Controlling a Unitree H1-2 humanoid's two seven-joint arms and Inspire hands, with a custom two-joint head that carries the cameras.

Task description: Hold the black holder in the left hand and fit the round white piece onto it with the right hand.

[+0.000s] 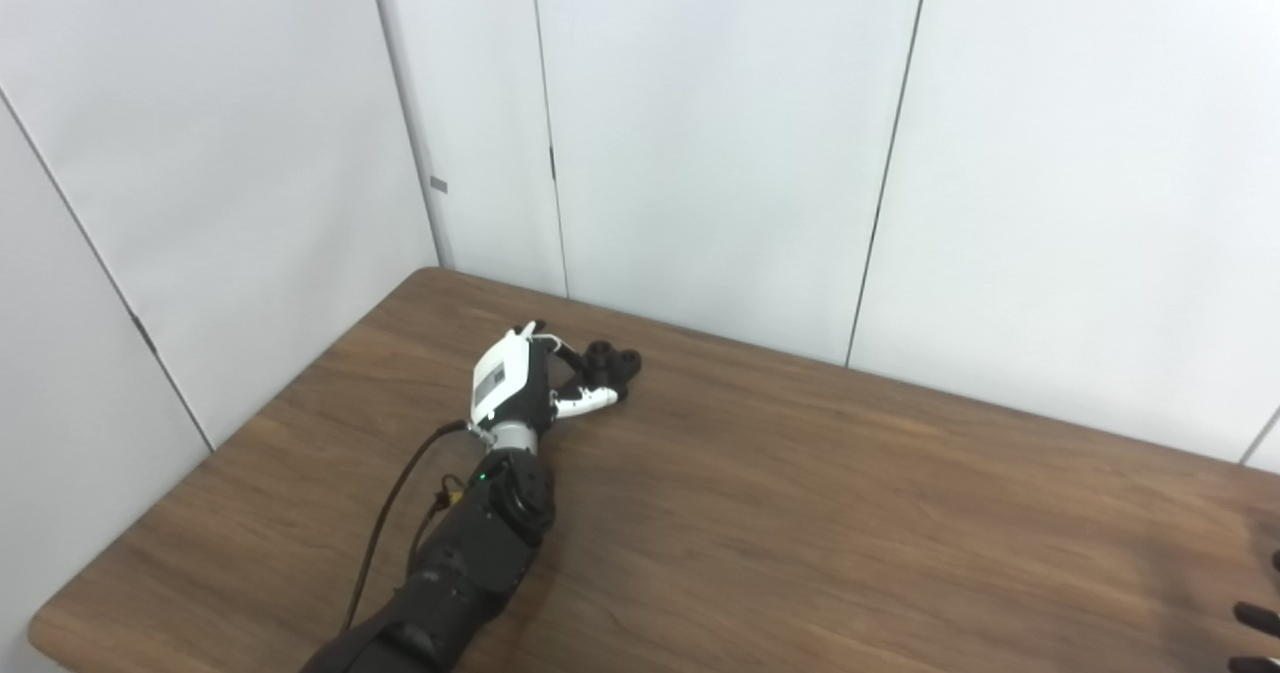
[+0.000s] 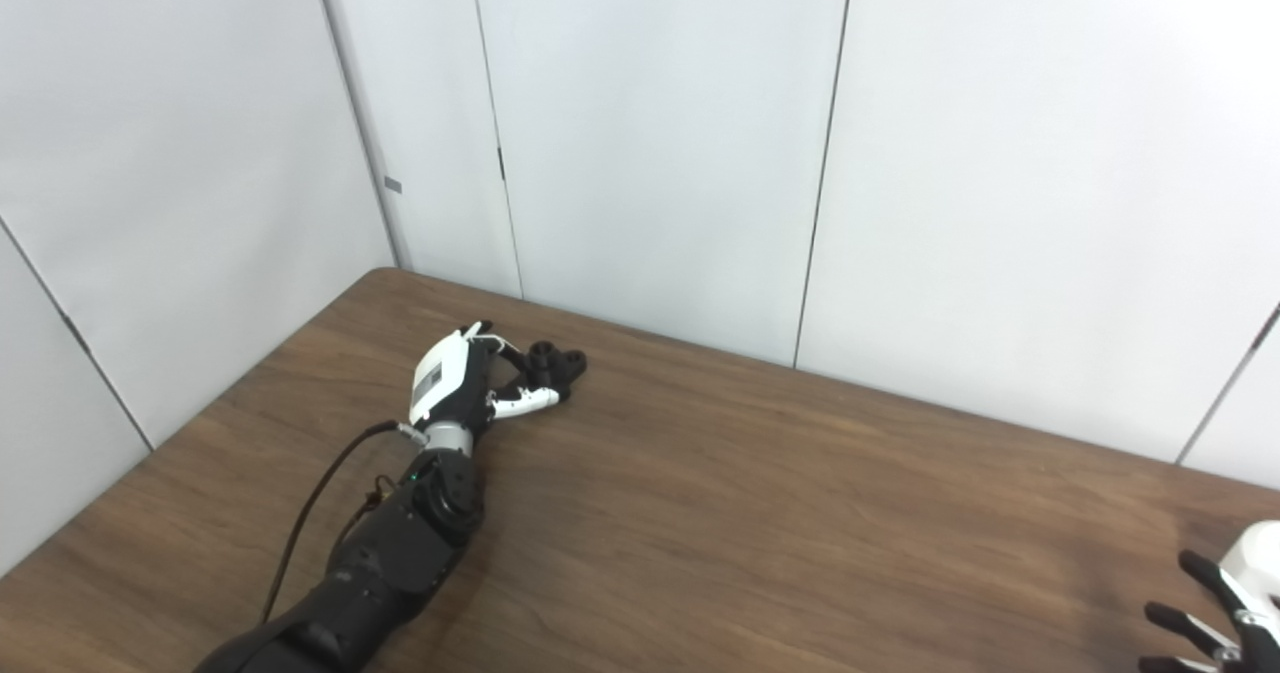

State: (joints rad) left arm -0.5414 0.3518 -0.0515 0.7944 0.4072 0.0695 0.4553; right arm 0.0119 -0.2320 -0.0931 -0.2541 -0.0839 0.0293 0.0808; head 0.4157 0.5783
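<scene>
The black holder (image 1: 612, 361) lies on the wooden table (image 1: 800, 513) near its far left corner. My left hand (image 1: 525, 378) reaches it from the near side, white back facing up. Its dark fingers (image 1: 565, 348) touch the holder's left side and the white thumb (image 1: 588, 403) lies along its near side. Whether the grip is closed is too small to tell. My right hand (image 2: 1225, 603) rests low at the table's near right edge, fingers apart and holding nothing. The round white piece is partly in view at the right edge of the right eye view.
White wall panels (image 1: 700, 133) stand right behind the table's far edge, and another panel (image 1: 200, 203) runs along its left edge. A dark cable (image 1: 385, 513) loops beside my left forearm.
</scene>
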